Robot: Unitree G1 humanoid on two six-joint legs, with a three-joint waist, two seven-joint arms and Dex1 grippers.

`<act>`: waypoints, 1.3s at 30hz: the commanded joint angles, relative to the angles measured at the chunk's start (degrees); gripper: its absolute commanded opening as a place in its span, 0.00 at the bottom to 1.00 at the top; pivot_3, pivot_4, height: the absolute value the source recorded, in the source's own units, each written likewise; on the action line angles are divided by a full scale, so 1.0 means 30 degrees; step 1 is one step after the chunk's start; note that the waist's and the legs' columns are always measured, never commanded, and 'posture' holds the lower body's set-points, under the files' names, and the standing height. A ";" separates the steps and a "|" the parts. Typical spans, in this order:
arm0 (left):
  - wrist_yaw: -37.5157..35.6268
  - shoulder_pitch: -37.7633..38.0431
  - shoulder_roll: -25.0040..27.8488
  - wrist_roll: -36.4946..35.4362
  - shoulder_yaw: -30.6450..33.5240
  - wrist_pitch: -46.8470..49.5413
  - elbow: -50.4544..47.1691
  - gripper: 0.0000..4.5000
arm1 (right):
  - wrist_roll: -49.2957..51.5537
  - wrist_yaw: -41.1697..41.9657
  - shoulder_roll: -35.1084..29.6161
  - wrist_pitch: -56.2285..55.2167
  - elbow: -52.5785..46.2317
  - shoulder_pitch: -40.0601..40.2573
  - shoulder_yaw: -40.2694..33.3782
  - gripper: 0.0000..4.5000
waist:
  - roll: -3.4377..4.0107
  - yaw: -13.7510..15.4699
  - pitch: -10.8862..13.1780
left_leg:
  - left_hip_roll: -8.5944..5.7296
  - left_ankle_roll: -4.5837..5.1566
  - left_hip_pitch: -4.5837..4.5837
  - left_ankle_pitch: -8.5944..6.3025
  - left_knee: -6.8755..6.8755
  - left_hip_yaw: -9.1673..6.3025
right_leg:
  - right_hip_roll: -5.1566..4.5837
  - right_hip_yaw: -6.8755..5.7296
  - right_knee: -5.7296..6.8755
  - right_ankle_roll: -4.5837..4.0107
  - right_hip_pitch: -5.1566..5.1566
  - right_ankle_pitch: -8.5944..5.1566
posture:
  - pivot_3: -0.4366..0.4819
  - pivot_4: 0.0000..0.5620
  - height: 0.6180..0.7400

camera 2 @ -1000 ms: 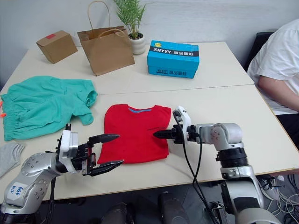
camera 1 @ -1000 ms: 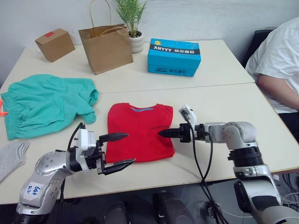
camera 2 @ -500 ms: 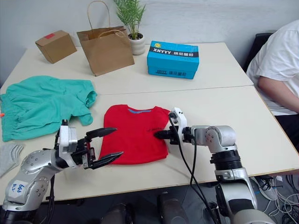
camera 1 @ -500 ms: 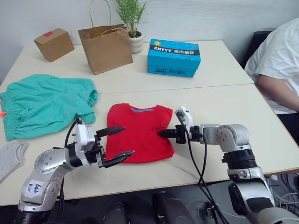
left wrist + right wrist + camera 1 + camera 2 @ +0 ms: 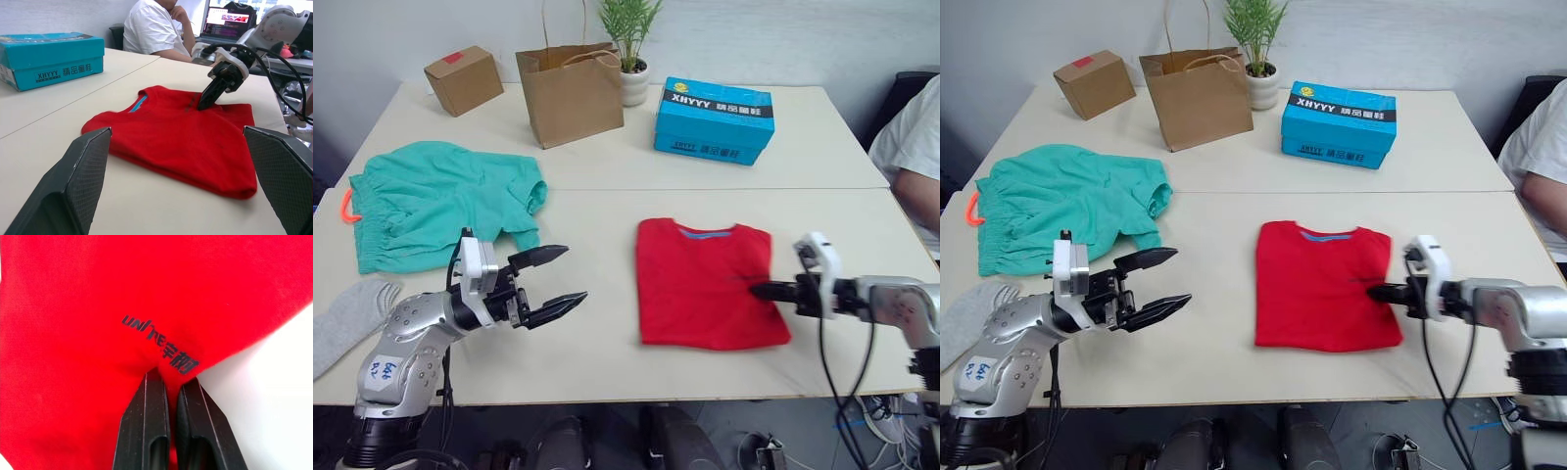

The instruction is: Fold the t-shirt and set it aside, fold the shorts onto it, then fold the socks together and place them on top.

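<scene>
We find the t-shirt (image 5: 710,284) folded into a compact rectangle, collar away from the robot, lying flat on the near table (image 5: 607,362) to the robot's right of centre. Against the pictures of half a second and a second ago, it now sits well apart from the shorts (image 5: 440,201) and from the left gripper (image 5: 558,281), where before its left edge lay just beside that gripper's fingertips; part of this is camera swing, since the bag (image 5: 570,90) and the blue box (image 5: 715,119) have shifted in the picture too, but the widened gap to the shorts tells us the shirt itself has been drawn rightward. We judge the set-aside step to be under way or nearly done, with the shorts still spread unfolded at the far left and a grey sock (image 5: 347,318) lying untouched at the near left edge. The right gripper (image 5: 759,290) is clenched on the shirt's right edge: the wrist view shows its two fingers (image 5: 146,426) pressed together with a ridge of red cloth pinched between them, just by the printed logo. The left gripper is released, jaws spread wide, holding nothing, hovering over bare table between shorts and shirt, touching neither.
</scene>
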 commanded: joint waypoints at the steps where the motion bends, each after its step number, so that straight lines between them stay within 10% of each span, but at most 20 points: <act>1: -0.0330 -0.0368 -0.0026 -0.0125 -0.0127 -0.0164 -0.0047 1.00 | -0.2154 0.1951 -0.1611 -0.4441 0.3886 -0.0382 -0.0162 0.00 | 0.0013 -0.0028 0.0008 | 0.0000 0.0001 0.0002 0.0001 0.0008 0.0010 | 0.0004 0.0010 0.0003 0.0003 0.0001 0.0002 | 0.48 0.27 1.00; 10: -0.0485 -0.0226 0.0184 -0.0136 -0.0036 0.0048 -0.0355 1.00 | -0.7402 0.3495 -0.1928 -1.2960 1.2743 -0.4452 0.2040 0.00 | 0.0138 -0.0565 0.0087 | 0.0006 -0.0026 0.0102 0.0041 0.0092 0.0066 | 0.0036 0.0090 0.0149 0.0012 0.0037 0.0009 | 0.48 0.27 1.00; 25: 0.0016 0.0105 0.0051 0.0043 -0.0098 -0.0062 -0.0852 1.00 | -0.9377 0.3313 -0.1586 -1.5313 1.7917 -0.7776 0.1699 0.00 | 0.0223 -0.0621 0.0139 | 0.0010 -0.0022 0.0104 0.0036 0.0275 0.0064 | 0.0034 0.0118 0.0251 0.0019 0.0060 0.0016 | 0.48 0.27 1.00; 39: -0.0822 -0.0003 0.0772 0.0354 0.0515 -0.0376 0.0781 1.00 | -0.7616 0.4549 -0.4232 -1.5229 1.2273 -0.5295 -0.1524 0.99 | 0.0325 -0.0609 0.0187 | 0.0017 -0.0029 0.0108 0.0032 0.0259 0.0063 | 0.0046 0.0121 0.0262 0.0016 0.0050 0.0011 | 0.48 0.27 1.00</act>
